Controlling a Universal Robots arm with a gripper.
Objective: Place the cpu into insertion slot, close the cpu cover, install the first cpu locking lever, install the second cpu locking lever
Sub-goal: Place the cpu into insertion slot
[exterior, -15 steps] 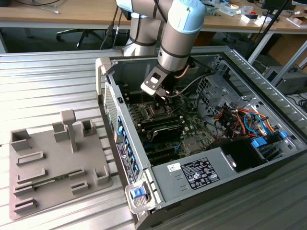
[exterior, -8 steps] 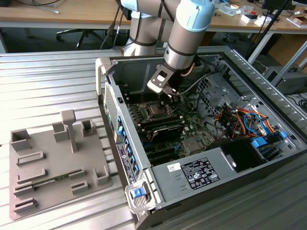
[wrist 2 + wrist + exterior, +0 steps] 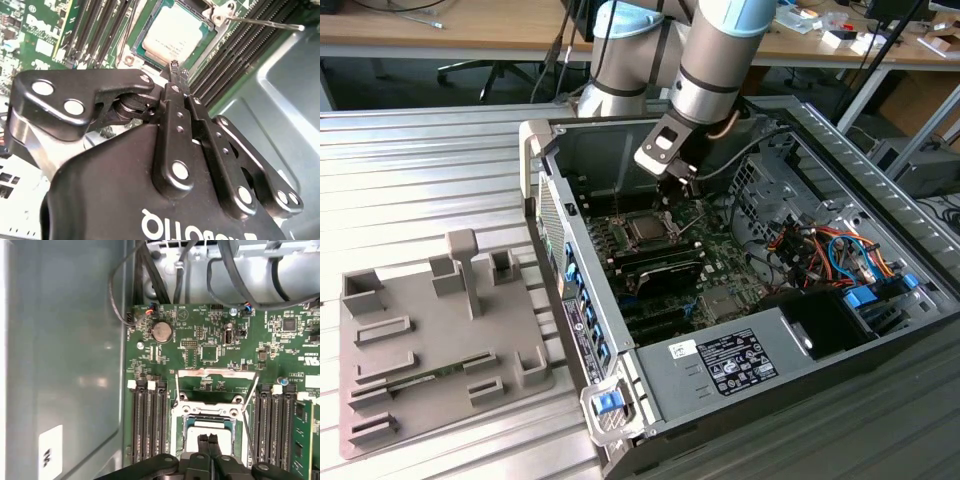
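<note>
The cpu (image 3: 172, 34), a flat silvery square, lies in the insertion slot (image 3: 186, 426) on the green motherboard; in the exterior view the cpu (image 3: 648, 229) sits mid-board inside the open case. The cpu cover (image 3: 216, 374) stands swung up, away from the slot, on the side nearer my fingers. Two thin metal levers (image 3: 249, 399) angle up beside the slot, and one lever (image 3: 265, 23) juts out freely. My gripper (image 3: 207, 439) hovers just above the chip's near edge with its black fingers (image 3: 174, 70) shut together and nothing between them. The arm leaves the slot in plain sight in the exterior view.
Long black memory slots (image 3: 149, 420) flank the socket on both sides. Grey case walls (image 3: 65, 350) and loose cables (image 3: 235, 280) stand close around the board. Coloured wiring (image 3: 830, 250) and a power supply (image 3: 740, 360) fill the case's other end. A grey fixture plate (image 3: 430, 340) lies outside.
</note>
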